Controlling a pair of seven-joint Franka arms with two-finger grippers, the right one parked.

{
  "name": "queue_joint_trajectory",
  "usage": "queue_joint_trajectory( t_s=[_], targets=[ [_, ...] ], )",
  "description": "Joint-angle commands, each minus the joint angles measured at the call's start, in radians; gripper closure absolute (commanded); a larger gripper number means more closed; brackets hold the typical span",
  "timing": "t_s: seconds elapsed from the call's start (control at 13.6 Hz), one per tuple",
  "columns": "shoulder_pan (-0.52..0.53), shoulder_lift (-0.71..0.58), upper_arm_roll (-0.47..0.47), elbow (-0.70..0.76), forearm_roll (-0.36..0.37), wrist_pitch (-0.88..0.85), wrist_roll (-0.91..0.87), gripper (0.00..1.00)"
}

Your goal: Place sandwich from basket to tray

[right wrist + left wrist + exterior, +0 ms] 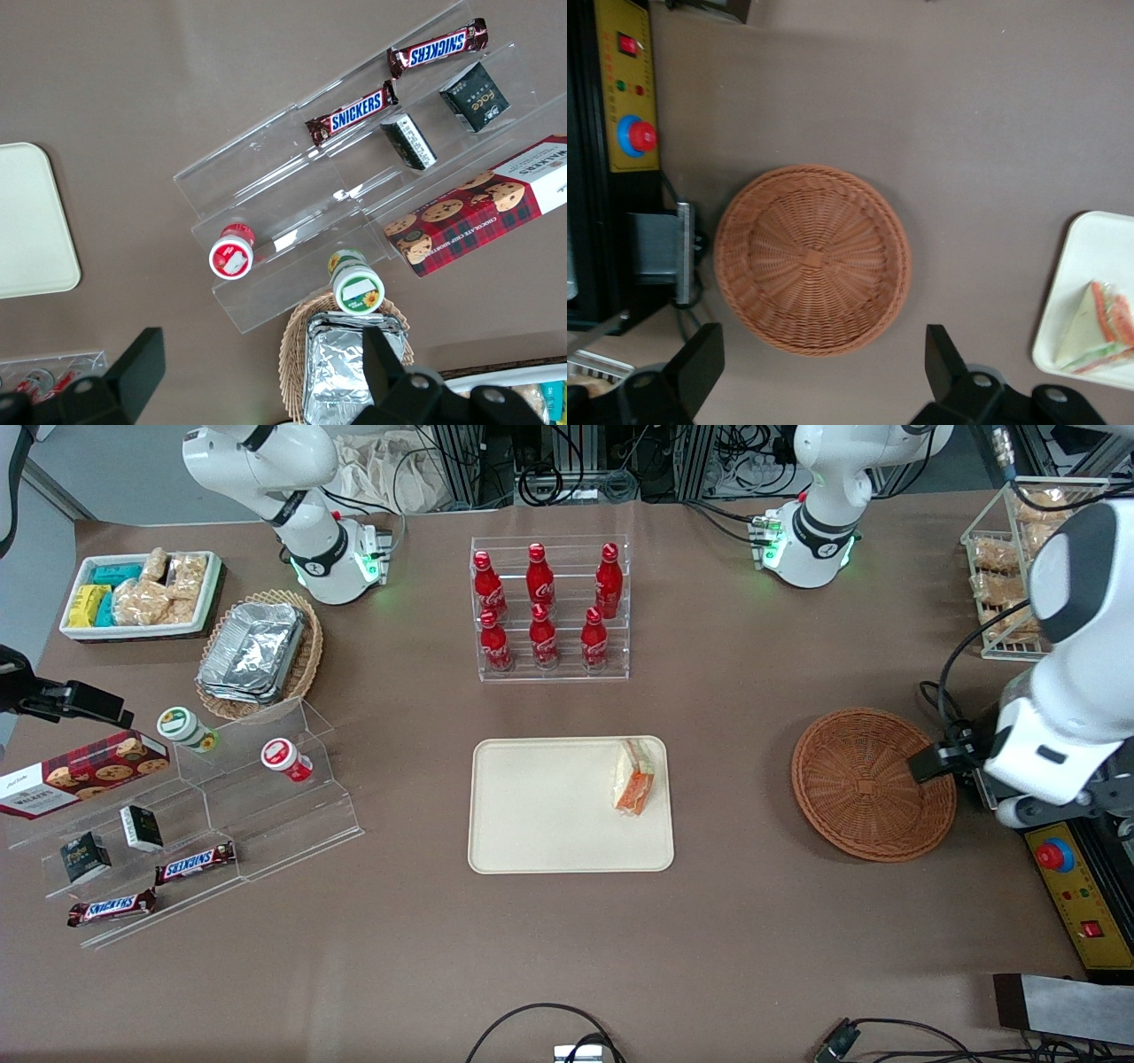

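Note:
The sandwich (634, 778), a wrapped wedge with orange and green filling, lies on the cream tray (549, 806), at the tray end nearer the working arm. The round reddish-brown basket (873, 784) sits empty on the table beside the tray. My left gripper (937, 760) hangs open above the basket's rim, at the edge toward the working arm's end, holding nothing. The left wrist view looks down past the open gripper (822, 367) at the empty basket (812, 258), with the tray (1090, 248) and the sandwich (1101, 328) off to one side.
A clear rack of red bottles (549, 607) stands farther from the camera than the tray. A yellow control box with a red button (1076, 886) lies by the basket. A wire rack of snacks (1010, 558), a foil-container basket (257, 651) and an acrylic snack stand (204, 815) line the ends.

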Motion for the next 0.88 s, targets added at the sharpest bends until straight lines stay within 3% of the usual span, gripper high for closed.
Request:
queue_joint_trajectory(
  t_s=[0.0, 0.29, 0.59, 0.81],
  targets=[
    [-0.071, -0.097, 0.124, -0.086, -0.043, -0.003, 0.112, 0.00],
    [-0.092, -0.163, 0.180, -0.084, -0.075, -0.071, 0.252, 0.00],
    [-0.092, -0.214, 0.180, -0.078, -0.151, -0.152, 0.246, 0.00],
    [-0.094, -0.235, 0.180, -0.084, -0.152, -0.164, 0.250, 0.00]
  ],
)
